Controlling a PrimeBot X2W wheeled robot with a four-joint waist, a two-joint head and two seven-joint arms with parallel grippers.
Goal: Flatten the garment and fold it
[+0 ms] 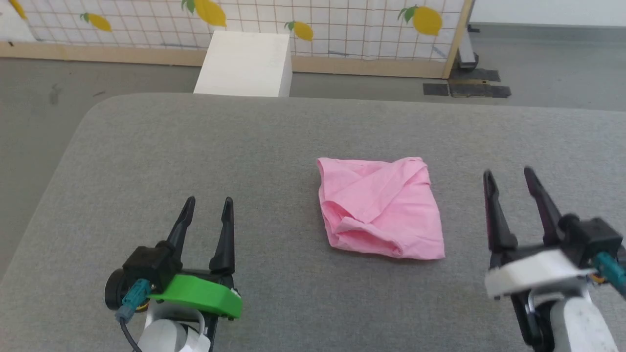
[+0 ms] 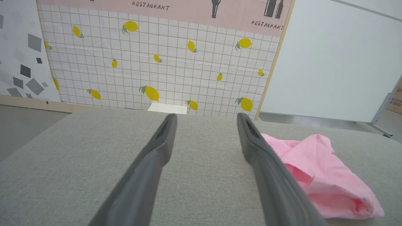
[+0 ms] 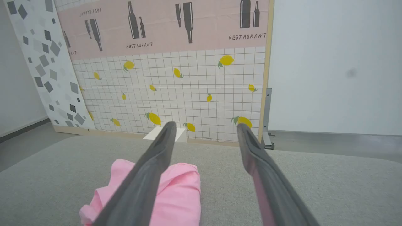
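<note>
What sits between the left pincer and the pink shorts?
Only bare grey fabric surface separates the left pincer from the shorts, per the head view.

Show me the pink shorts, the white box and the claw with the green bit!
pink shorts [image 1: 379,210], head view, middle of the cloth.
white box [image 1: 247,61], head view, its broad white face.
left claw [image 1: 210,201], head view, between its two fingertips.

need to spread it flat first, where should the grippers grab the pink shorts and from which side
Probably the two near corners of the garment: the left gripper coming from the left to the bunched near-left one, the right gripper from the right to the thinner near-right one. It lies doubled over in loose folds between the open grippers, so its side edges face them.
</note>
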